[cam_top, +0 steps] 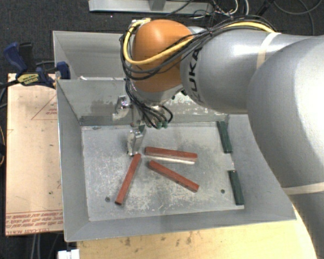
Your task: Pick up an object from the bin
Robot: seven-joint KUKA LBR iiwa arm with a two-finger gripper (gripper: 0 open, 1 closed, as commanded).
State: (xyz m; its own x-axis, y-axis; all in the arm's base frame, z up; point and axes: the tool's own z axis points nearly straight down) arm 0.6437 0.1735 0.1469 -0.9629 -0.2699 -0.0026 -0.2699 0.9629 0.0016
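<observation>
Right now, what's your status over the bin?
Gripper low over upper end of slanted red-brown stick. Two more red-brown sticks close by. Nothing across it.

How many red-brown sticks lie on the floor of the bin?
3. The left stick slants from near the pincer down to the lower left; the middle stick lies nearly level; the lower stick slants just below it. The arm may hide others at the right.

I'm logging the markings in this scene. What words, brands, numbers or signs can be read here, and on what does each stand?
"UKA": black letters running along the grey arm beside its orange cover; cables cross the start of the word.
No text can be seen on the red-brown sticks, the dark bars or the bin.
</observation>
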